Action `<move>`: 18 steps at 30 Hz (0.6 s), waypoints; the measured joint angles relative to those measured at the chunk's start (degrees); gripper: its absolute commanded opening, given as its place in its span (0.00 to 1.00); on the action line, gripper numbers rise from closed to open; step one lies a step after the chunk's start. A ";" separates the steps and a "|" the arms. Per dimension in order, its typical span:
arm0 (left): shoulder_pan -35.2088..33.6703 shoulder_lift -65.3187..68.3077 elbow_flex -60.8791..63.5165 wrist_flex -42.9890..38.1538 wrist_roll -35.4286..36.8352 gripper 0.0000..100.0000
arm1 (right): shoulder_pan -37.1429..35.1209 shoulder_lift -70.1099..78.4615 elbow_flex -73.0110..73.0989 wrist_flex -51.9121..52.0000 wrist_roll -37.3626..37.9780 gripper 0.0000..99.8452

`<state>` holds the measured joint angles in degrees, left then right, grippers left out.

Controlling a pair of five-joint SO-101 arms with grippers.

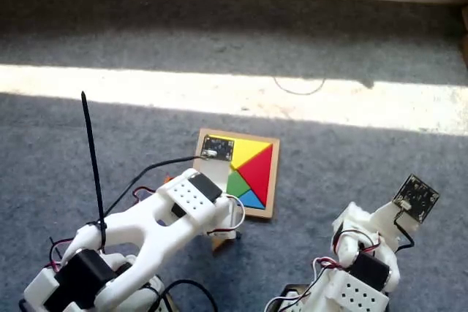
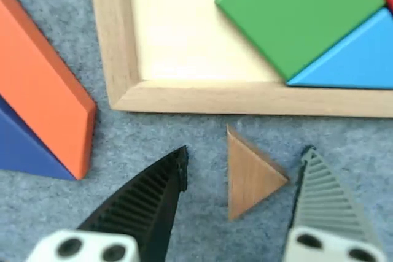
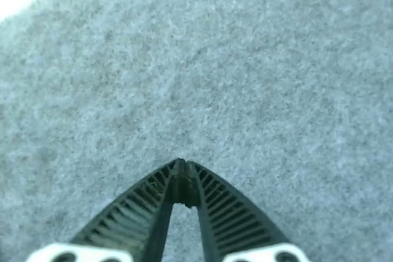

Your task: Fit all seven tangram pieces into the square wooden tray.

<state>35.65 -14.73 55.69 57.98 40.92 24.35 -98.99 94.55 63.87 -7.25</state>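
Observation:
The square wooden tray (image 1: 272, 180) lies on the carpet holding a yellow piece (image 1: 247, 153), a red piece (image 1: 259, 169), a green square (image 2: 301, 16) and a light blue triangle (image 2: 356, 59). Its corner nearest my left gripper is bare wood (image 2: 184, 35). My left gripper (image 2: 242, 161) stands open just outside the tray rim (image 2: 245, 98), with a small brown triangle (image 2: 249, 176) flat on the carpet between its fingers. An orange piece (image 2: 43, 84) and a dark blue piece (image 2: 18, 145) lie together outside the tray. My right gripper (image 3: 183, 169) is shut on nothing above bare carpet.
Grey carpet (image 1: 351, 144) surrounds the tray, crossed by a bright sunlit band (image 1: 219, 93). A thin loose wire (image 1: 300, 87) lies in that band. The right arm (image 1: 365, 253) sits folded near the front right, apart from the tray. A black antenna-like rod (image 1: 91, 151) rises at left.

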 measured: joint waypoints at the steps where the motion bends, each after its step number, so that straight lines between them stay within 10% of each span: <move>1: 0.00 0.00 -0.09 0.00 0.00 0.28 | 0.00 0.00 0.00 0.00 0.00 0.00; 18: 0.44 -0.09 -0.70 0.00 0.18 0.09 | 0.00 0.00 0.00 0.00 0.00 0.00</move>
<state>36.09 -14.81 54.99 57.98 41.10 24.35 -98.99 94.55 63.87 -7.25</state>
